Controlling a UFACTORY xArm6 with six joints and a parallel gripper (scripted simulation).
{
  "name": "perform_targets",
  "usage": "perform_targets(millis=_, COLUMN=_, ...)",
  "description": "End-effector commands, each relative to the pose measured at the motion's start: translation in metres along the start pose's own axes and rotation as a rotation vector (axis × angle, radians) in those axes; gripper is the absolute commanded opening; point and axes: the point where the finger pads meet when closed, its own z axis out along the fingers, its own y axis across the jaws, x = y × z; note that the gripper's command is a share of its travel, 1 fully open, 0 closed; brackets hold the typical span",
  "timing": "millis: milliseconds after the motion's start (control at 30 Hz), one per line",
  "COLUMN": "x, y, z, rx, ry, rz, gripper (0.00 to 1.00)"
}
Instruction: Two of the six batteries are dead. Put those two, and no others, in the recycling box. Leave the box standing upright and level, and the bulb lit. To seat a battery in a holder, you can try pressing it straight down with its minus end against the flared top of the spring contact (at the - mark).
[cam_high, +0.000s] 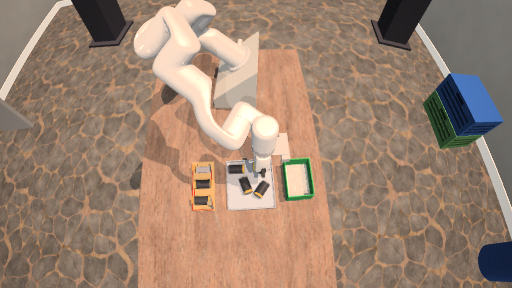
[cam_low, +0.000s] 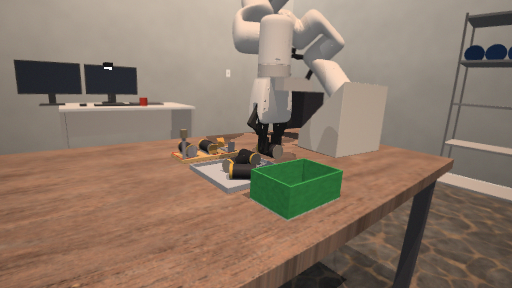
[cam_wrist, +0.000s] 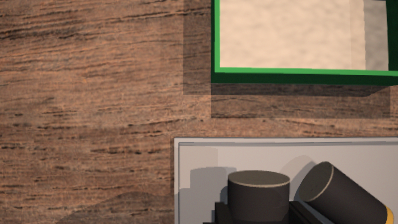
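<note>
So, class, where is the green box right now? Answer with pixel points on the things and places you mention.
In the top view, the green box (cam_high: 312, 180) (cam_low: 315, 192) (cam_wrist: 300, 71) sits on the wooden table, just right of the grey tray (cam_high: 250, 202) (cam_low: 227, 187) (cam_wrist: 205, 157) that holds loose batteries.

The white arm bends through several rounded joints, its elbow raised and its forearm coming back down to the wrist. The wrist stands upright, with the claw hanging straight beneath it. The black fingers point downward, low over the surface, part-closed in a grip, a gap between them. In the wrist view only their ends show, at the lower edge.
</note>
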Motion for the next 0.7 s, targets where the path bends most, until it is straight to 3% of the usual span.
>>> perform_targets(millis=0, x=0.0, y=0.001, z=-0.007, rx=-0.003, ry=0.001, rz=0.001, gripper=0.28)
perform_targets(millis=100, x=0.0, y=0.001, z=-0.04, rx=-0.003, ry=0.001, rz=0.001, gripper=0.28)
perform_targets(millis=167, x=0.0, y=0.001, z=-0.04, rx=-0.003, ry=0.001, rz=0.001, gripper=0.28)
perform_targets(millis=233, x=0.0, y=0.001, z=-0.067, rx=-0.003, ry=0.001, rz=0.001, gripper=0.28)
perform_targets(millis=300, x=0.0, y=0.001, z=-0.08, rx=-0.003, ry=0.001, rz=0.001, gripper=0.28)
perform_targets(millis=667, x=0.0, y=0.001, z=-0.081, rx=-0.003, ry=0.001, rz=0.006, gripper=0.28)
